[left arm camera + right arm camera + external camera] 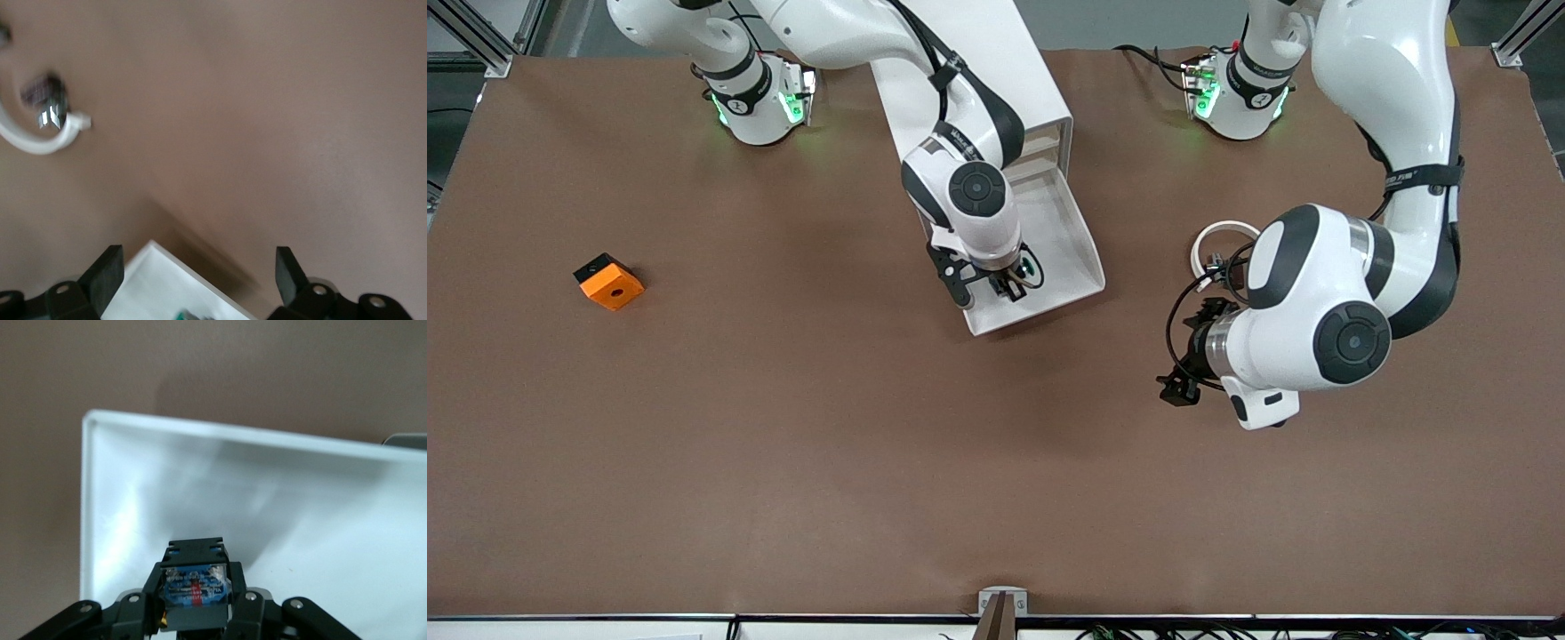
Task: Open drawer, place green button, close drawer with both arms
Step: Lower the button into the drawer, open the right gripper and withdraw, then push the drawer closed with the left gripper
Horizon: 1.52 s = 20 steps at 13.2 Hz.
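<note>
White right arm's fingers (pixel 1009 289) clamp the button (pixel 195 585) over the drawer (pixel 1080 258); left fingers (pixel 107 275) spread.

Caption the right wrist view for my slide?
Right gripper shut on the button, over the open white drawer.

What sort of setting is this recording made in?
Most likely a robotics lab bench: a table under brown covering, aluminium frame posts at its corners, cables by the arm bases, and test props out, among them a white drawer and an orange cube.
</note>
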Motion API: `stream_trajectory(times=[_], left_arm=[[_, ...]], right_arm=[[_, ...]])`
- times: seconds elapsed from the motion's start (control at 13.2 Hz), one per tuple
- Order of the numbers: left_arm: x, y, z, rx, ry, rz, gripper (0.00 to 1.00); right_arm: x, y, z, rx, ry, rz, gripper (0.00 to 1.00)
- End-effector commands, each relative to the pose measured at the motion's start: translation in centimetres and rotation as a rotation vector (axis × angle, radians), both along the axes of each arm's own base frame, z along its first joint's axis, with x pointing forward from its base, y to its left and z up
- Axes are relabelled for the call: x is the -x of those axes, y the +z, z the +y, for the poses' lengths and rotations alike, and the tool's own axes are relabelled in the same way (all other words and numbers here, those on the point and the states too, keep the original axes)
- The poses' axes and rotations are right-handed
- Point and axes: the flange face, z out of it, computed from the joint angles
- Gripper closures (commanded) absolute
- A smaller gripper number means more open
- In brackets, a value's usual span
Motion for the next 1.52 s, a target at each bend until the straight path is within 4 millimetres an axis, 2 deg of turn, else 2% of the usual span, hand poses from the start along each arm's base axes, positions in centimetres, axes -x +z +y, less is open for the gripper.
stream_trajectory(times=[0.0,0.08,0.15,0.23,0.38,0.53,0.61,0.84,0.99,1.06,1.14,1.29,1.37,1.44], left_arm=[[1.2,2.7,0.8,-0.020,-0.263,-0.063,0.00],[1.5,3.9,1.2,-0.002,-0.340,-0.073,0.00],[1.8,4.8,1.7,0.012,-0.409,-0.076,0.00],[1.9,5.7,2.2,0.017,-0.462,-0.093,0.00],[2.5,6.1,2.8,-0.016,-0.523,-0.096,0.00],[2.7,5.6,2.9,-0.017,-0.578,-0.085,0.00],[3.1,4.5,2.4,-0.019,-0.587,-0.070,0.00],[3.5,0.9,0.3,0.000,-0.623,-0.100,0.00],[4.4,-3.0,-1.7,0.025,-0.701,-0.138,0.00],[5.0,-5.3,-2.8,0.037,-0.742,-0.164,0.00],[5.7,-8.3,-4.0,0.048,-0.772,-0.186,0.00],[6.8,-13.5,-7.4,0.083,-0.809,-0.213,0.00],[7.3,-15.7,-9.4,0.100,-0.816,-0.236,0.00],[8.0,-17.6,-11.1,0.108,-0.827,-0.239,0.00]], right_arm=[[-0.2,0.8,0.5,-0.015,-0.023,0.003,0.86],[-0.1,0.8,0.6,-0.014,-0.019,0.002,0.82],[-0.1,0.8,0.6,-0.014,-0.011,0.003,0.44],[-0.1,1.0,0.6,-0.013,-0.010,0.004,0.00],[0.4,2.8,0.8,-0.015,0.003,0.006,0.00],[0.1,8.5,-0.5,-0.010,0.015,0.026,0.00],[-1.0,12.4,-2.7,-0.005,0.036,0.050,0.00],[-2.5,22.4,-12.0,-0.014,0.253,0.131,0.00],[-3.5,27.5,-20.1,-0.045,0.359,0.164,0.00],[-3.6,29.3,-24.3,-0.075,0.428,0.159,0.00],[-3.5,30.9,-29.6,-0.117,0.507,0.132,0.00],[-2.5,31.6,-38.1,-0.156,0.666,0.080,0.00],[-2.4,31.7,-41.5,-0.137,0.739,0.067,0.00],[-2.6,31.8,-44.0,-0.119,0.794,0.058,0.00]])
